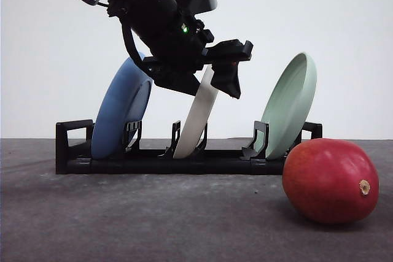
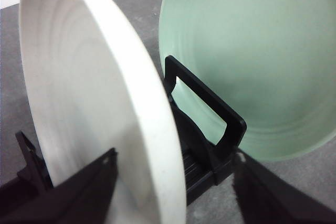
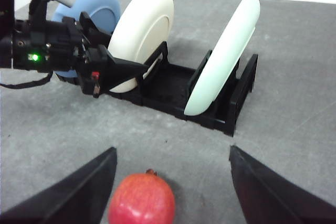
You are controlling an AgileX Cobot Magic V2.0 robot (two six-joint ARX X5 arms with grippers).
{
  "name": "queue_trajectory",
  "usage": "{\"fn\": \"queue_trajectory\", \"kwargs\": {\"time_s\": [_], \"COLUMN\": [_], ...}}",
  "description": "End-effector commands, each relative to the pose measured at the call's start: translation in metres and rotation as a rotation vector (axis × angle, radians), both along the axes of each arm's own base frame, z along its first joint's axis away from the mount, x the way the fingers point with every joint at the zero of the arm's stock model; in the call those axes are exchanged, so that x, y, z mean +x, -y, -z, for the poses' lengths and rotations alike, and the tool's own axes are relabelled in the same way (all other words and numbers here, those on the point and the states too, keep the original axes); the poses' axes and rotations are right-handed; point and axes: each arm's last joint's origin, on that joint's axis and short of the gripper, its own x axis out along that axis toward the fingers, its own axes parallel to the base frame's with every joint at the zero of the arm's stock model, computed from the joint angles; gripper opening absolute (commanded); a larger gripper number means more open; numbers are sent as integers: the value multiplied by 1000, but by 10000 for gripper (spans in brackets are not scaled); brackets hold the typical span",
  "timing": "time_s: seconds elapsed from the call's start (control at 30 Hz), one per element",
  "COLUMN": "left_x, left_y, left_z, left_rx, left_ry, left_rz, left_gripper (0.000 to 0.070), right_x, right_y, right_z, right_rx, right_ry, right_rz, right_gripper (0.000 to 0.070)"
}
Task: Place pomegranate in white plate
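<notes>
The pomegranate [image 1: 328, 179] is red with a tan stem nub and lies on the grey table at the front right. The white plate [image 1: 196, 118] stands on edge in the middle slot of a black rack [image 1: 153, 162]. My left gripper [image 1: 206, 84] is open at the plate's upper rim, one finger on each side. In the left wrist view the white plate [image 2: 89, 93] runs between the dark fingers [image 2: 79, 192]. My right gripper [image 3: 173, 192] is open above the table, with the pomegranate [image 3: 142, 200] between and below its fingers, untouched. Beyond it stands the white plate [image 3: 144, 30].
A blue plate [image 1: 120, 111] stands in the rack's left slot. A pale green plate [image 1: 291, 105] leans in the right slot, close behind the pomegranate. The left arm [image 3: 52, 51] reaches over the rack from the left.
</notes>
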Motion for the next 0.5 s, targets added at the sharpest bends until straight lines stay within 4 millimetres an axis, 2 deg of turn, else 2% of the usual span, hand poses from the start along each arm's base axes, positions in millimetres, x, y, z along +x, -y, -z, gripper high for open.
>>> {"fn": "queue_trajectory", "kwargs": {"time_s": [0.0, 0.07, 0.13, 0.37, 0.47], "left_x": [1, 1, 1, 1, 3], "left_y": [6, 5, 5, 6, 8], "left_z": [-1, 0, 1, -5, -12], "left_rx": [-2, 14, 27, 57, 64], "left_ry": [0, -17, -32, -63, -71], "left_rz": [2, 1, 1, 2, 2], "left_gripper": [201, 111, 62, 47, 10], "right_x": [0, 0, 0, 1, 1], "right_y": [0, -1, -1, -1, -1], "right_z": [-5, -5, -6, -8, -8], "right_rx": [13, 15, 16, 22, 25], "right_ry": [19, 23, 29, 48, 47], "right_rz": [-4, -4, -4, -4, -3], "right_gripper": [429, 429, 429, 429, 429]}}
